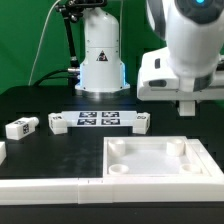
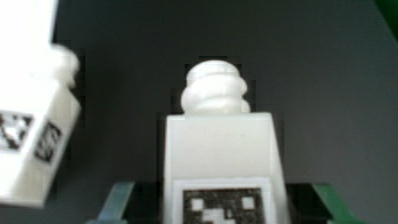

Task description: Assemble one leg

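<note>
In the wrist view a white leg [image 2: 221, 150] with a square marker tag on its face stands between my gripper [image 2: 221, 205] fingers, its rounded threaded tip pointing away over the black table. The gripper is shut on this leg, one greenish finger [image 2: 125, 200] on each side. In the exterior view the gripper [image 1: 187, 105] hangs above the table at the exterior view's right, just beyond the large white tray-like piece [image 1: 205, 160]; the held leg shows as a white block below it. A second leg [image 2: 36, 130] lies blurred close beside the held one.
The marker board [image 1: 98, 120] lies mid-table, a loose leg [image 1: 58, 122] at one end and another [image 1: 143, 124] at the other. A third leg [image 1: 20, 127] lies farther to the exterior view's left. A white bar [image 1: 40, 187] runs along the front edge. A white robot base [image 1: 100, 60] stands behind.
</note>
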`<state>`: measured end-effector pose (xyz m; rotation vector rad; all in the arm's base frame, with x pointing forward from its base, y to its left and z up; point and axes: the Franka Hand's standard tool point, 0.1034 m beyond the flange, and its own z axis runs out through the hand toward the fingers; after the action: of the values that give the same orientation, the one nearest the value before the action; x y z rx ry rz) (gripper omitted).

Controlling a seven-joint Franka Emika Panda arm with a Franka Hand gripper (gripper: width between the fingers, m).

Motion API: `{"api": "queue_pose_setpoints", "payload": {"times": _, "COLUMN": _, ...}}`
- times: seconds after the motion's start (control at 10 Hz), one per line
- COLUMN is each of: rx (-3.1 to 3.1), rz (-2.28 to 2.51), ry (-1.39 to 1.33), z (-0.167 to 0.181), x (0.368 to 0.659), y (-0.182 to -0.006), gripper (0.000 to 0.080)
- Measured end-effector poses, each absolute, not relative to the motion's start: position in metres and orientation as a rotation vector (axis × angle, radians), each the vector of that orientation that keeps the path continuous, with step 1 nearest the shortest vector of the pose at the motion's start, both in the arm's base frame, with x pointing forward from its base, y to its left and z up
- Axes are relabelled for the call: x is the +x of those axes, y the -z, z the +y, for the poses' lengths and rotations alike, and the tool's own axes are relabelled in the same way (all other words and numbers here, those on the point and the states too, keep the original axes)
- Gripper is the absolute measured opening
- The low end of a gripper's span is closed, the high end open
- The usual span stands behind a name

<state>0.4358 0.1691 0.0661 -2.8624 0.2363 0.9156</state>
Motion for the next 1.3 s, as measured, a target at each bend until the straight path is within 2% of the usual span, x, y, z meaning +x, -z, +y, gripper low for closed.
{"api": "queue_pose_setpoints", "payload": {"times": 0.2, "rx": -2.933, "rz": 0.21, "ry": -0.66, "z": 0.166, "x": 0.437, "y": -0.066, "gripper": 0.0285}}
{"api": "queue_pose_setpoints", "payload": {"times": 0.3, "rx": -2.967, "rz": 0.19, "ry": -0.529, "z": 0.152, "x": 0.444, "y": -0.063, "gripper": 0.0285}}
{"api": "queue_pose_setpoints", "payload": {"times": 0.4, "rx": -2.985, "rz": 0.172, "ry": -0.484, "z": 0.143, "x": 0.449, "y": -0.069, "gripper": 0.0285}}
{"api": "queue_pose_setpoints", "payload": {"times": 0.7, "rx": -3.036, "rz": 0.09, "ry": -0.129, "z": 0.138, "x": 0.483, "y": -0.1, "gripper": 0.0285}}
{"api": "queue_pose_setpoints", "payload": {"times": 1.1, "rx": -2.971, "rz": 0.051, "ry": 0.442, "z": 0.15, "x": 0.485, "y": -0.091, "gripper": 0.0285}}
{"api": "queue_pose_setpoints", "payload": {"times": 1.3, "rx": -2.957, "rz": -0.103, "ry": 0.662, "z": 0.133, "x": 0.5, "y": -0.093, "gripper": 0.0287}}
